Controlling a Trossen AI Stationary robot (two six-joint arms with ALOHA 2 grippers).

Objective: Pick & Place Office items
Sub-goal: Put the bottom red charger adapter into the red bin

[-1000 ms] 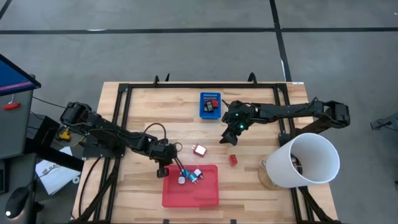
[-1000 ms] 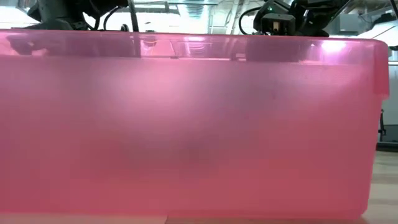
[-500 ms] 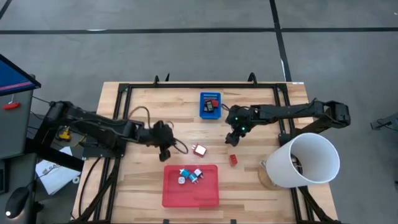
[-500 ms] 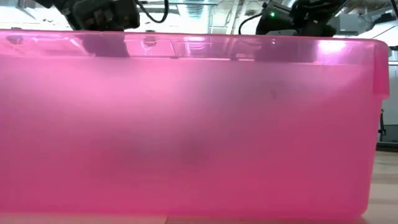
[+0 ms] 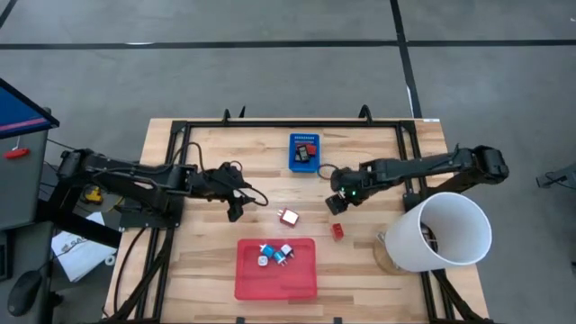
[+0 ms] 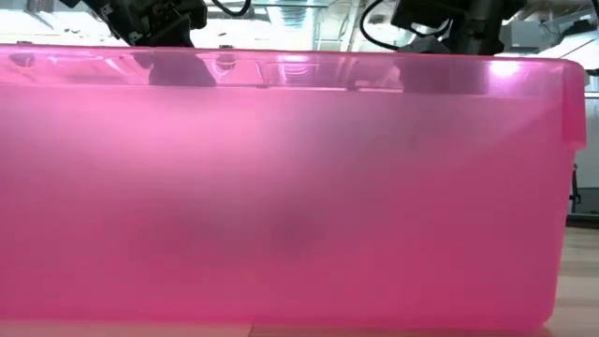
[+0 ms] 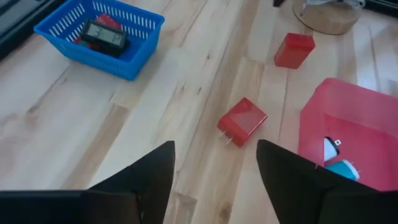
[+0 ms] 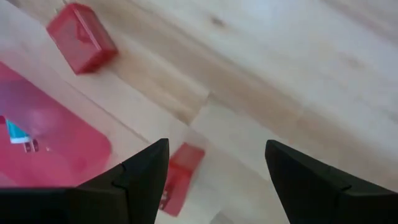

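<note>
Left pincer (image 5: 236, 210) parted, empty, hovering mid-surface beside red plug block (image 5: 289, 217), likely lined up for next pick. Right pincer (image 5: 337, 205) wide apart, empty, poised above small red block (image 5: 337, 231). Red tray (image 5: 301, 279) at near edge holds four blue-white pieces (image 5: 274, 255). Blue bin (image 5: 304, 151) near far edge holds black and red items.

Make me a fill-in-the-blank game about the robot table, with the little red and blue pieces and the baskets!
1. The little blue and white pieces lie inside the flat ____ tray.
2. The red plug block lies on the bare wood between the tray and the small ____ basket.
3. The left gripper holds ____.
4. The tall tipped cup beside the right arm is ____.

Missing words: red; blue; nothing; white
</note>
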